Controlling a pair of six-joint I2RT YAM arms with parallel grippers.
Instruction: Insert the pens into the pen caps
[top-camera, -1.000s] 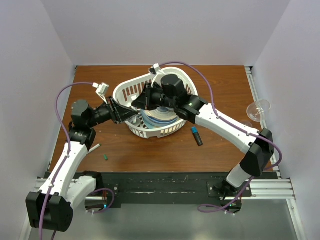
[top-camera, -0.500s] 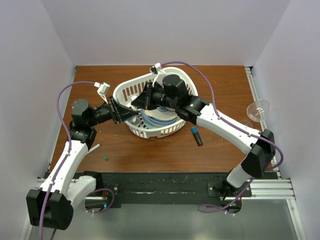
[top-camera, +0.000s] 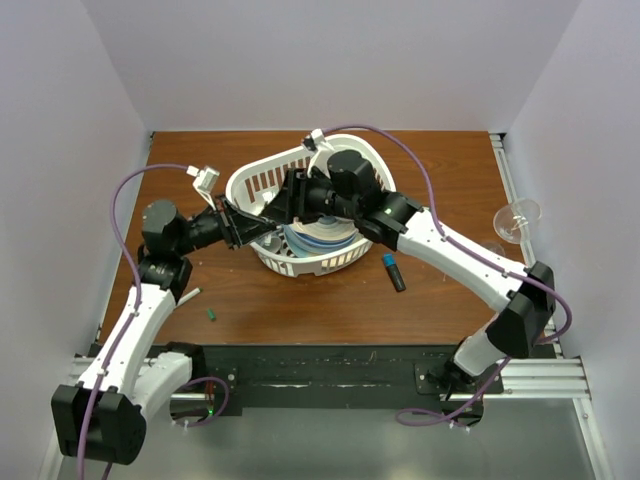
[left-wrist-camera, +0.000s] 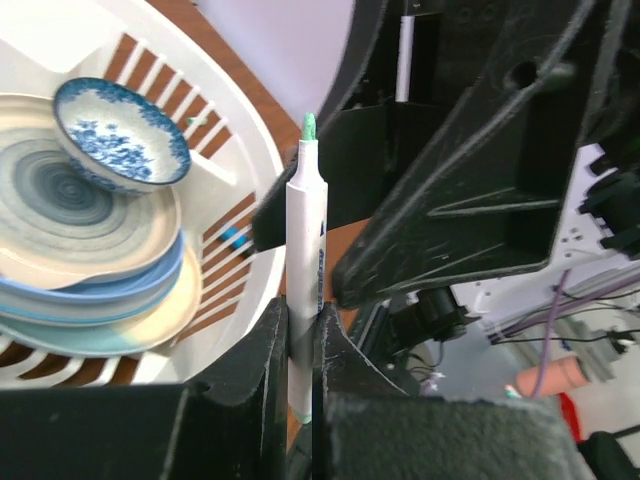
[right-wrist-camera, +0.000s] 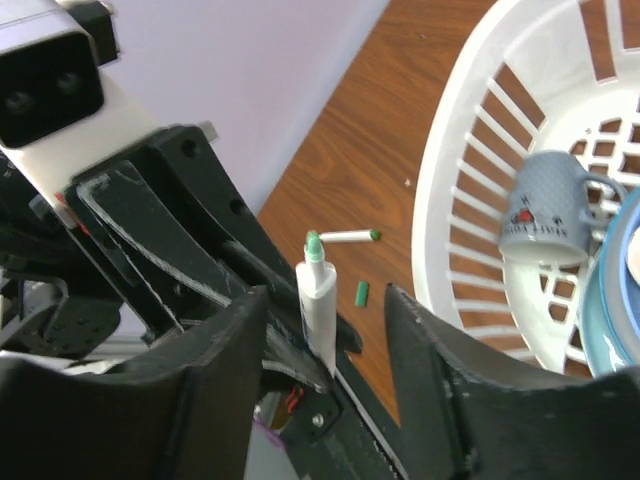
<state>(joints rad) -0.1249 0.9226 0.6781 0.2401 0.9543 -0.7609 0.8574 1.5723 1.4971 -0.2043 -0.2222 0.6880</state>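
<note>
My left gripper is shut on the lower barrel of a white pen whose green tip points up. My right gripper is open, with one finger on each side of that pen and neither touching it. The two grippers meet above the left rim of the white basket. On the table lie a second white pen, a small green pen cap beside it, and a black marker with a blue end.
The basket holds stacked plates, a blue patterned bowl and a grey mug. A clear wine glass stands at the table's right edge. The loose cap lies near the left arm.
My right gripper's fingers have spread apart and let go of the pen. My left gripper has closed on it. Both arms stay over the basket's left rim.
</note>
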